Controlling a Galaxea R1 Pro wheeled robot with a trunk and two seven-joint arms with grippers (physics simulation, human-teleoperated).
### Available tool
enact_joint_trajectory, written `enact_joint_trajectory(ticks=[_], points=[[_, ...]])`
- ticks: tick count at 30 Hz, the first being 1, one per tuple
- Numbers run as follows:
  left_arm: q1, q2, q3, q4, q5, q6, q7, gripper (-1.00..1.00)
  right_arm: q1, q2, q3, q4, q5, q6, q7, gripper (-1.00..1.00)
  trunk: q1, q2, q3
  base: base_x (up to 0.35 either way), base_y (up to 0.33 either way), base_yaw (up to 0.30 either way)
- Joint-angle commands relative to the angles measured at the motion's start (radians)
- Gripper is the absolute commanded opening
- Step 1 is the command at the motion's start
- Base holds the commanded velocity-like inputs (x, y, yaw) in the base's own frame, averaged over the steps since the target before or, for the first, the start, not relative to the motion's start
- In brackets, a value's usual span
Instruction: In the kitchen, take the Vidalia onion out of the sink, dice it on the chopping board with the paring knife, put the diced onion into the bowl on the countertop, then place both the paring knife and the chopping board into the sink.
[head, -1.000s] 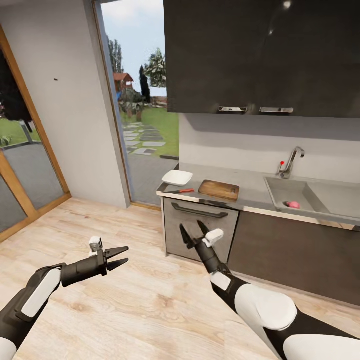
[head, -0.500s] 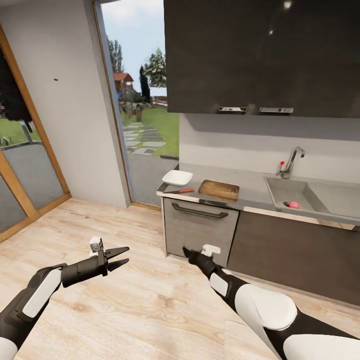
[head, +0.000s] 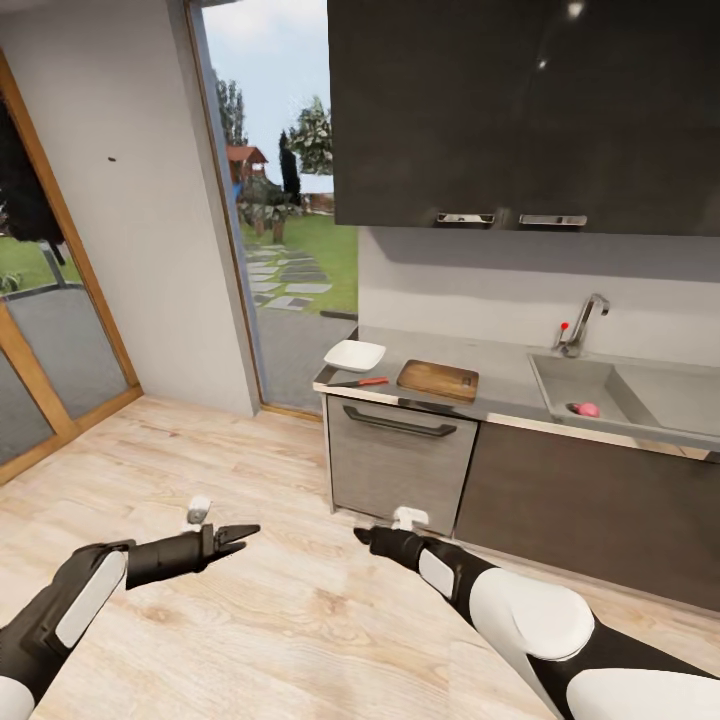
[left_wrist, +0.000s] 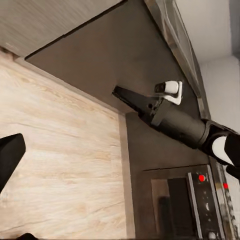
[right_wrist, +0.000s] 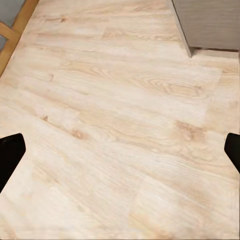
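A knife (head: 360, 382) lies on the counter (head: 505, 385), red handle pointing toward the board (head: 438, 380), blade toward the bowl (head: 354, 355). An onion (head: 587, 409) sits in the sink (head: 600, 395). Both the left pincer (head: 243, 537) and right pincer (head: 362, 535) hang open, empty, over the floor (head: 250, 600).

Cut off by the head view's right edge: the sink (head: 640, 395) and the countertop (head: 505, 375), so their full extent cannot be told. Too small and distant to make out in detail: the paring knife (head: 360, 382) blade, the Vidalia onion (head: 587, 409) in the basin, and the faucet (head: 583, 322) knob. Clipped at the frame borders in the right wrist view: the dark fingertips (right_wrist: 10, 155), showing only as corners.
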Motion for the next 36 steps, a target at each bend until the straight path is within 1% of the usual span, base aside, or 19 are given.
enact_joint_trajectory(ticks=[1, 5, 6, 8, 9, 10, 11, 12, 13, 14, 15, 17, 18, 19, 21, 27, 28, 32, 36], points=[[-0.001, 0.001, -0.002, 0.001, -0.003, -0.009, 0.000, 1.00, -0.001, 0.000, -0.009, 0.000, 0.016, 0.017, 0.005, 1.00, 0.001, -0.002, -0.002, 0.000, 0.000, 0.000], [-0.001, 0.002, -0.002, 0.018, -0.069, -0.063, 0.001, 1.00, -0.001, -0.010, -0.011, -0.001, 0.054, 0.124, 0.016, 1.00, 0.001, -0.002, -0.002, 0.000, 0.000, 0.000], [-0.001, 0.000, -0.002, 0.042, -0.117, -0.075, 0.000, 1.00, -0.001, -0.022, -0.011, -0.005, 0.069, 0.252, 0.021, 1.00, 0.001, -0.002, -0.002, 0.000, 0.000, 0.000], [-0.001, -0.002, -0.002, 0.058, -0.153, -0.122, 0.000, 1.00, -0.001, -0.039, -0.011, -0.032, 0.082, 0.472, 0.039, 1.00, 0.001, -0.002, -0.002, 0.000, 0.000, 0.000], [-0.001, -0.002, -0.002, 0.061, -0.158, -0.136, 0.000, 1.00, -0.001, -0.043, -0.011, -0.043, 0.084, 0.514, 0.046, 1.00, 0.001, -0.002, -0.002, 0.000, 0.000, 0.000], [-0.001, -0.003, -0.002, 0.074, -0.167, -0.174, 0.000, 1.00, 0.000, -0.051, -0.010, -0.077, 0.088, 0.600, 0.077, 1.00, 0.001, -0.002, -0.002, 0.000, 0.000, 0.000], [-0.001, -0.004, -0.002, 0.090, -0.173, -0.200, 0.000, 1.00, 0.000, -0.056, -0.008, -0.098, 0.102, 0.646, 0.118, 1.00, 0.001, -0.002, -0.002, 0.000, 0.000, 0.000], [-0.001, -0.004, -0.002, 0.096, -0.174, -0.206, 0.000, 1.00, 0.000, -0.058, -0.007, -0.103, 0.112, 0.656, 0.133, 1.00, 0.001, -0.002, -0.002, 0.000, 0.000, 0.000], [-0.001, -0.005, -0.002, 0.106, -0.176, -0.215, -0.001, 1.00, 0.000, -0.061, -0.007, -0.108, 0.142, 0.672, 0.165, 1.00, 0.001, -0.002, -0.002, 0.000, 0.000, 0.000], [-0.001, -0.005, -0.002, 0.128, -0.179, -0.228, -0.001, 1.00, 0.001, -0.065, -0.004, -0.114, 0.332, 0.692, 0.296, 1.00, 0.001, -0.002, -0.002, 0.000, 0.000, 0.000], [-0.001, -0.005, -0.002, 0.131, -0.179, -0.229, -0.002, 1.00, 0.001, -0.064, -0.003, -0.114, 0.378, 0.692, 0.325, 1.00, 0.001, -0.002, -0.002, 0.000, 0.000, 0.000], [-0.001, -0.006, -0.002, 0.146, -0.180, -0.232, -0.002, 1.00, 0.001, -0.060, -0.003, -0.115, 0.569, 0.689, 0.456, 1.00, 0.001, -0.002, -0.002, 0.000, 0.000, 0.000], [-0.001, -0.006, -0.002, 0.148, -0.181, -0.232, -0.002, 1.00, 0.001, -0.059, -0.004, -0.116, 0.612, 0.687, 0.491, 1.00, 0.001, -0.002, -0.002, 0.000, 0.000, 0.000], [-0.001, -0.006, -0.002, 0.155, -0.182, -0.233, -0.002, 1.00, 0.001, -0.058, -0.012, -0.120, 0.715, 0.680, 0.586, 1.00, 0.001, -0.002, -0.002, 0.000, 0.000, 0.000], [-0.001, -0.004, -0.002, 0.159, -0.182, -0.233, -0.003, 1.00, 0.001, -0.063, -0.019, -0.126, 0.779, 0.655, 0.679, 1.00, 0.001, -0.002, -0.002, 0.000, 0.000, 0.000], [-0.001, -0.002, -0.002, 0.162, -0.182, -0.233, -0.020, 1.00, 0.001, -0.076, -0.024, -0.136, 0.814, 0.624, 0.753, 1.00, 0.001, -0.002, -0.002, 0.000, 0.000, 0.000], [-0.001, -0.001, -0.002, 0.164, -0.185, -0.233, -0.034, 1.00, 0.001, -0.080, -0.025, -0.137, 0.785, 0.620, 0.763, 1.00, 0.001, -0.002, -0.002, 0.000, 0.000, 0.000], [-0.001, 0.000, -0.002, 0.177, -0.195, -0.233, -0.038, 1.00, 0.001, -0.082, -0.024, -0.138, 0.744, 0.604, 0.767, 1.00, 0.001, -0.002, -0.002, 0.000, 0.000, 0.000], [-0.001, 0.000, -0.002, 0.191, -0.201, -0.235, -0.039, 1.00, 0.001, -0.081, -0.024, -0.140, 0.732, 0.558, 0.769, 1.00, 0.001, -0.002, -0.002, 0.000, 0.000, 0.000]])
